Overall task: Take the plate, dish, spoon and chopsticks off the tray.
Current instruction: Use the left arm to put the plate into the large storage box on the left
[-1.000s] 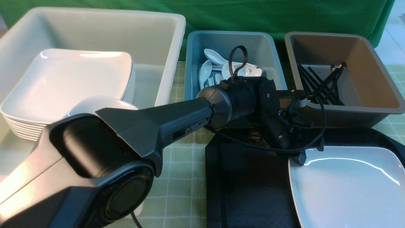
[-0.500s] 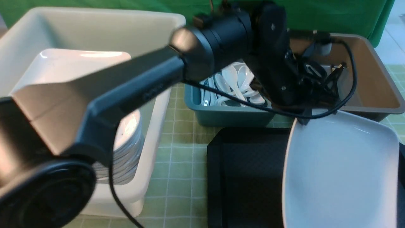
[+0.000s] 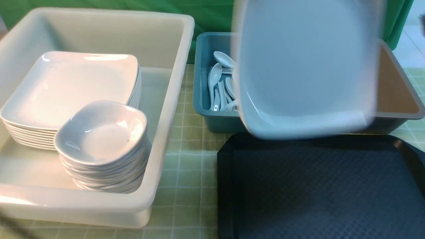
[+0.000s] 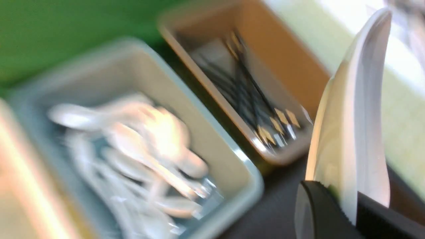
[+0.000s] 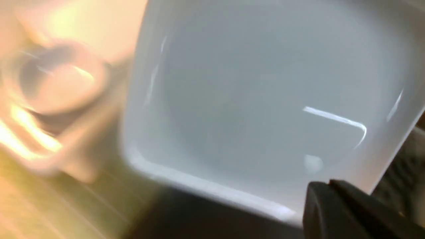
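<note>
Plate (image 5: 265, 99) fills nearly the whole shot: big, glossy, white, rounded-square, hollow face turned to the camera, streaks of light on the glaze. Everything is smeared with blur. Right gripper (image 5: 327, 192) shows as a black tip at one corner of the plate, jaws pressed together, overlapping the rim; whether it touches, can't tell. Past the plate's opposite side, a pale stack of small dishes (image 5: 56, 83), very soft. Yellow-green cloth (image 5: 30, 212) and a dark surface (image 5: 199, 225) lie beneath.

white tub (image 3: 172, 83): plate stack (image 3: 73, 86) | teal bin (image 3: 201, 83) | brown tub (image 3: 395, 96) | green backdrop (image 3: 209, 16) | checked tablecloth (image 3: 186, 186)
</note>
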